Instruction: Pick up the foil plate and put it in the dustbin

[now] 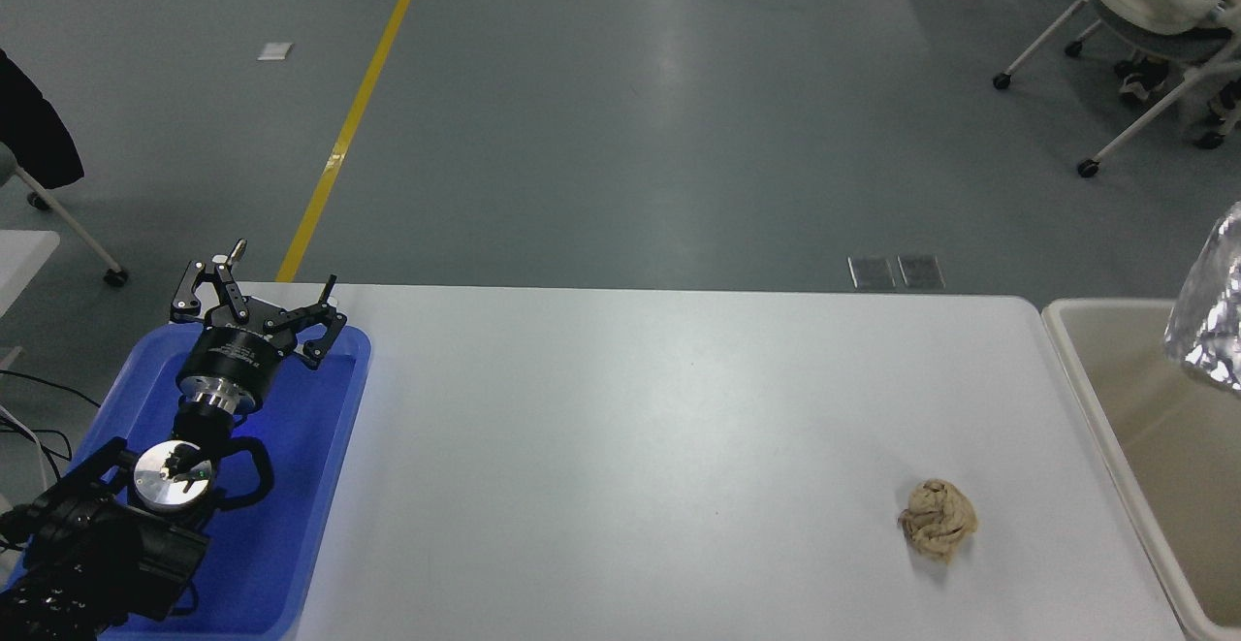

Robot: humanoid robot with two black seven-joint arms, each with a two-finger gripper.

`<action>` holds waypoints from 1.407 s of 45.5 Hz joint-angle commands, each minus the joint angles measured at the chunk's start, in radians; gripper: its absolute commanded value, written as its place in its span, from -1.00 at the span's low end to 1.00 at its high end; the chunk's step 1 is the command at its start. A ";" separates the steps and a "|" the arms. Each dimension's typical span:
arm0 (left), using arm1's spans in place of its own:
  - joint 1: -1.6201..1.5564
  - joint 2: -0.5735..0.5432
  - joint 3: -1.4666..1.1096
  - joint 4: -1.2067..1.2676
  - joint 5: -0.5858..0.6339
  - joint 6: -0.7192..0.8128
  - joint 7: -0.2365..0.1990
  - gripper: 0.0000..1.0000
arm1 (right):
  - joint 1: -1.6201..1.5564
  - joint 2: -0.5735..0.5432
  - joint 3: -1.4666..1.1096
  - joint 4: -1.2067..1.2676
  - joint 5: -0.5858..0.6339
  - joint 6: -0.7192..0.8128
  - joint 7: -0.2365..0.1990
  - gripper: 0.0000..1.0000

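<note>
Foil plate (1214,316) at right edge above dustbin (1086,379); right gripper unseen; left gripper (254,304) spread, parked.

— What sits at the left end of the white counter (630,428)?
— A blue plastic tray (291,525), with the left black tool (254,306) over its far end.
— And to the right?
— A crumpled tan paper ball (937,519) lies near the front right. Just beyond the counter's right edge stands the cream-beige plastic dustbin (1076,369); the crinkled silver foil plate (1212,316) hangs above it at the frame edge.
</note>
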 commanded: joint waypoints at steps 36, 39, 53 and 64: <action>0.000 0.001 0.000 0.000 0.000 0.000 -0.001 1.00 | -0.274 0.075 0.238 -0.047 0.003 -0.157 0.002 -0.80; 0.000 0.001 0.000 0.000 0.000 0.001 0.001 1.00 | -0.274 0.075 0.241 -0.048 0.003 -0.168 0.002 -0.16; 0.000 0.001 0.000 0.000 0.000 0.000 0.001 1.00 | -0.254 0.080 0.241 -0.044 0.003 -0.246 0.003 1.00; 0.000 0.001 0.000 -0.001 0.000 0.000 0.001 1.00 | -0.092 0.093 0.237 -0.009 0.003 -0.234 0.002 1.00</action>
